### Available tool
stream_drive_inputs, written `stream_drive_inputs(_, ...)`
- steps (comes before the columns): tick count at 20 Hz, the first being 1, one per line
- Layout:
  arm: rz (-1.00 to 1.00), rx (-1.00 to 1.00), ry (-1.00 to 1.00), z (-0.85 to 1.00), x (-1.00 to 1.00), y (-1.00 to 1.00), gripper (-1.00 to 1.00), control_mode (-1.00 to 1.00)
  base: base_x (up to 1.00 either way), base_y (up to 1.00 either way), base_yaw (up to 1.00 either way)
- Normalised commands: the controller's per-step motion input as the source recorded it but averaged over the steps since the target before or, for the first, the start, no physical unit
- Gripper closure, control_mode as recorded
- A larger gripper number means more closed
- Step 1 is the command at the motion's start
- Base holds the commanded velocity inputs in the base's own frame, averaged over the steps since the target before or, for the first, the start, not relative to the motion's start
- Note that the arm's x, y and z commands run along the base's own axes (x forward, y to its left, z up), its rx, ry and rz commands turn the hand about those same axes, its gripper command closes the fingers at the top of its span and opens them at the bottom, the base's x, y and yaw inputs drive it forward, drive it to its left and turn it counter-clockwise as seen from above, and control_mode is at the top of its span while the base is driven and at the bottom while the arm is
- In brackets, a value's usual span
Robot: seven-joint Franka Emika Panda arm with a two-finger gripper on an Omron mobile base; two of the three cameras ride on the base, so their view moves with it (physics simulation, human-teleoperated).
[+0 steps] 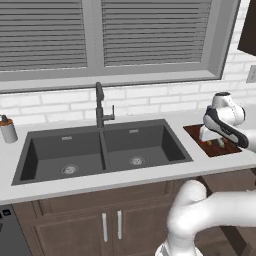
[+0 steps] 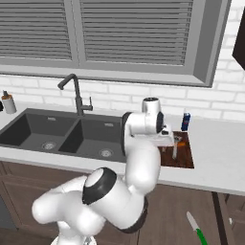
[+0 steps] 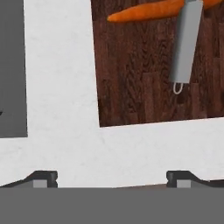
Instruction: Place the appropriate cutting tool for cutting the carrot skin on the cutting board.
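Grey metal peeler with loop end [image 3: 186, 46] lies on dark reddish-brown wooden cutting board [image 3: 135, 87], crossing thin orange carrot [image 3: 144, 11]. Gripper [image 3: 111, 177] fingers wide, empty, above white worktop [image 3: 61, 87]. Placement looks done.

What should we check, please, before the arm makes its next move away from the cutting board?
1. Gripper open and holding nothing: ok; fingertips stand wide apart with bare counter between them.
2. Grey-handled tool lying on the cutting board: ok; it rests across the carrot.
3. Tool is a peeler: cannot tell; its working end is cut off at the picture's edge.
4. Carrot on the board: ok.
5. Fingertips clear of the tool: ok; the tool lies well ahead of them.
6. Blue can behind the board is clear of the arm: ok; it stands apart, upright.
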Motion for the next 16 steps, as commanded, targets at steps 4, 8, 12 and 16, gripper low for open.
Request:
stream_drive_inputs(4, 0.02, -0.11, -0.22, 0.38, -0.9, 0.52, -1.0, -1.0, 0.0, 0.0, 0.0)
stream_drive_inputs(8, 0.02, -0.11, -0.22, 0.53, -0.66, 0.47, -1.0, -1.0, 0.0, 0.0, 0.0)
stream_drive_inputs(12, 0.0, -0.12, -0.18, 0.57, -0.34, 0.48, -1.0, -1.0, 0.0, 0.0, 0.0)
stream_drive_inputs(16, 0.0, -0.13, -0.14, 0.45, -0.2, 0.5, -1.0, -1.0, 0.0, 0.0, 0.0)
